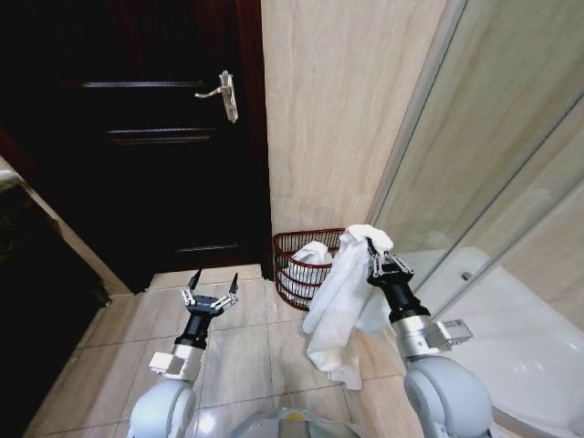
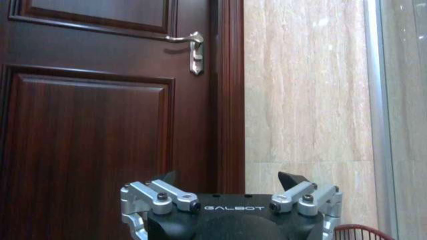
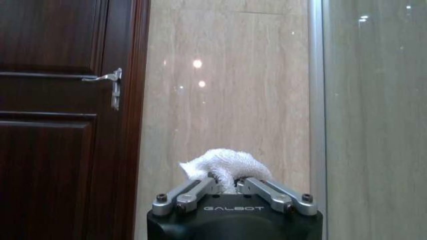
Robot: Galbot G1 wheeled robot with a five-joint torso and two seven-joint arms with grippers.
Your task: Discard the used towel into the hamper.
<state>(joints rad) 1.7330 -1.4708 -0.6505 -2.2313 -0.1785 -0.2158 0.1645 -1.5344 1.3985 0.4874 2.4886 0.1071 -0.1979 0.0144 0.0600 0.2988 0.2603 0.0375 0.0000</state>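
Note:
A white towel (image 1: 333,306) hangs in long folds from my right gripper (image 1: 376,251), which is shut on its top end; the right wrist view shows the bunched towel (image 3: 223,165) pinched between the jaws of the right gripper (image 3: 225,181). The towel hangs just in front of and to the right of the hamper (image 1: 297,265), a small red-brown wire basket on the floor against the wall, with white cloth inside. My left gripper (image 1: 212,283) is open and holds nothing, raised over the floor tiles left of the hamper; the left wrist view shows this left gripper (image 2: 230,179) and the hamper's rim (image 2: 360,231).
A dark wooden door (image 1: 137,137) with a metal lever handle (image 1: 224,94) stands behind on the left. A beige tiled wall (image 1: 338,109) rises behind the hamper. A glass shower screen (image 1: 493,155) and white basin (image 1: 529,347) lie on the right.

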